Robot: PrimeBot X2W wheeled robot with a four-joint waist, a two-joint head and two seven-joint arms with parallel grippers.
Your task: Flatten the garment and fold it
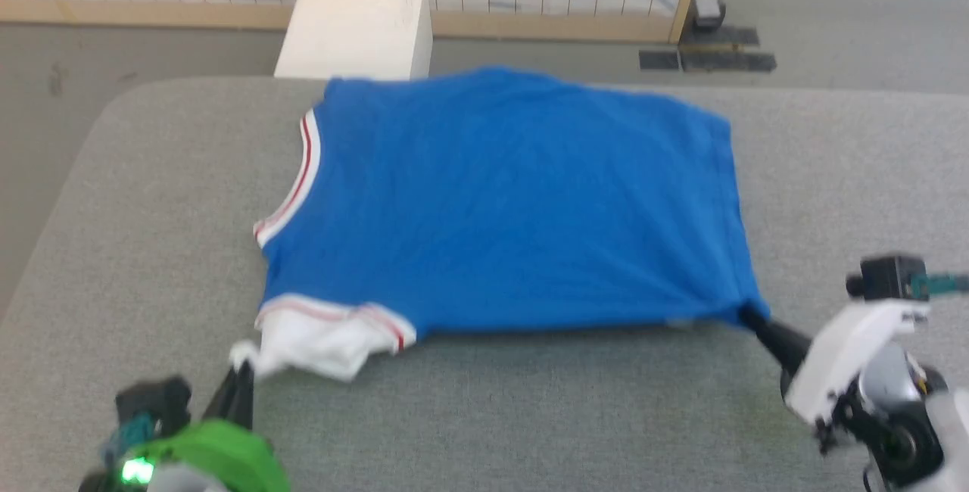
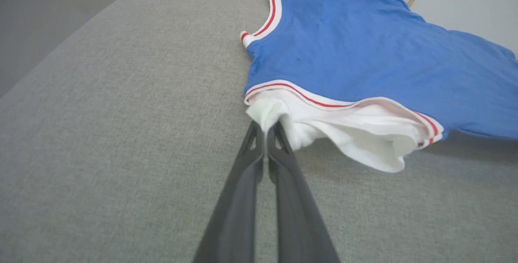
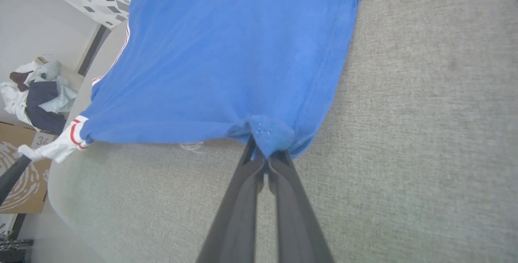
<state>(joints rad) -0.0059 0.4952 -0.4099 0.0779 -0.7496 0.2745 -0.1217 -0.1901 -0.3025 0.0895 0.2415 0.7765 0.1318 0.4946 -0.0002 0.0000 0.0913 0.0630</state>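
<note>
**A:** What are the left fingers doing?

**B:** The left gripper (image 2: pixel 265 127) is clenched. Its two dark fingers (image 2: pixel 243 190) are pressed together on a bunched tip of the white sleeve (image 2: pixel 364 141). From the tips, the sleeve opens out up and to the right, edged in thin red stripes.

**A:** And the right ones?

**B:** The right gripper (image 3: pixel 267 155) is clamped the same way, with a blue hem corner (image 3: pixel 271 133) wadded between its tips.

**A:** Where is the shirt itself?

**B:** The shirt (image 1: pixel 515 204) spreads away from both pairs of tips, plain blue side up, over a grey table (image 1: pixel 530 416). The edge strung between the two grippers sits a little off the table, with a shadow beneath it. Farther from the tips, the blue fabric lies on the table. The white collar (image 1: pixel 299 182), with its red stripes, is beyond the left tips, on the side away from the right gripper.

**A:** Anything past the shirt?

**B:** A white box (image 1: pixel 356 23), just behind the table's far edge.
</note>
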